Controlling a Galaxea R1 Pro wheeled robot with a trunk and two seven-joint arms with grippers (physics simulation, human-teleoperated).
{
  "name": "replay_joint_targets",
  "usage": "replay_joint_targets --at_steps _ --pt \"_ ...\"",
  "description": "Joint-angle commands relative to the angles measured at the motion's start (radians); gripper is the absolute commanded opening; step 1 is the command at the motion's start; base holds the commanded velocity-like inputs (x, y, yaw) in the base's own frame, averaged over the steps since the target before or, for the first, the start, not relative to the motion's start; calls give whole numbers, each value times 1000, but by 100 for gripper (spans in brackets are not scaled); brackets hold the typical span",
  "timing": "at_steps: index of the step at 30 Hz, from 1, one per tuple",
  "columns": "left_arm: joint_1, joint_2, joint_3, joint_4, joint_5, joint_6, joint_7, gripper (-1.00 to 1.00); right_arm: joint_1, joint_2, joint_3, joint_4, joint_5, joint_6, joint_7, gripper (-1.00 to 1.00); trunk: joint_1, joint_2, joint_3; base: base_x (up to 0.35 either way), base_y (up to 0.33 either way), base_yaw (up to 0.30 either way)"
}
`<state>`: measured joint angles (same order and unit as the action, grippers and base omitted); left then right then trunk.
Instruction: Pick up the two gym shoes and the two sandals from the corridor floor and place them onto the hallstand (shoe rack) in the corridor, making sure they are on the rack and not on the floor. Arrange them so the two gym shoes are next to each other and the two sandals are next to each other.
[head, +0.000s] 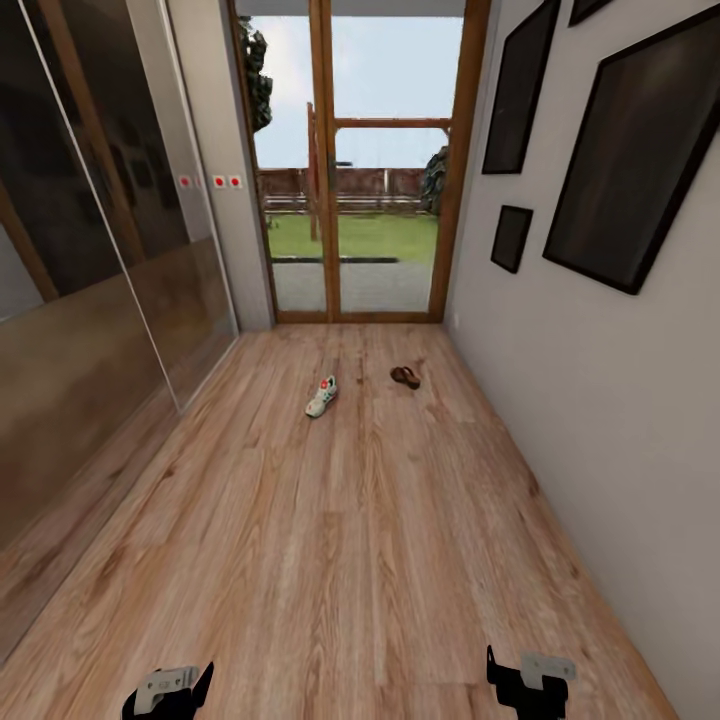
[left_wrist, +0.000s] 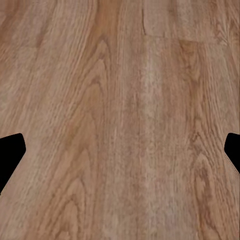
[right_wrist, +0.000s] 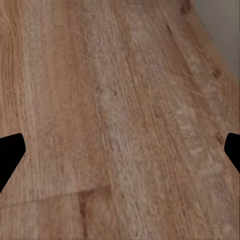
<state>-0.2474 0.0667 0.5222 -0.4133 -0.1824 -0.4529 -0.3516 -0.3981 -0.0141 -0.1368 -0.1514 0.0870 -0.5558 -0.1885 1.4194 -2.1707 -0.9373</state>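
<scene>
Left gripper (head: 170, 690) and right gripper (head: 530, 683) low over bare floor (head: 350, 540), both empty; in wrist views fingertips (left_wrist: 11, 150) sit at frame edges, spread wide, same on right (right_wrist: 11, 152). Far ahead, one gym shoe (head: 321, 396) lies on floor, long axis running away from robot, tilted slightly right, red patch at far end. One sandal (head: 405, 376) to its right, well apart, long axis across corridor, slightly diagonal. Mirrored wardrobe (head: 90, 300) left, glass door (head: 360, 170) at end, picture frames (head: 630, 150) right.
</scene>
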Motion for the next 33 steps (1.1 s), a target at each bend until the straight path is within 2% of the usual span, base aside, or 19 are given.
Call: replay_joint_targets --at_steps 1,33 --pt "-1 -1 9 1 -9 -4 -6 100 -1 0 -6 1 9 -3 -3 100 0 0 -1 339 0 0" --pt "-1 -1 9 1 -9 -4 -6 100 -1 0 -6 1 9 -3 -3 100 0 0 -1 339 0 0"
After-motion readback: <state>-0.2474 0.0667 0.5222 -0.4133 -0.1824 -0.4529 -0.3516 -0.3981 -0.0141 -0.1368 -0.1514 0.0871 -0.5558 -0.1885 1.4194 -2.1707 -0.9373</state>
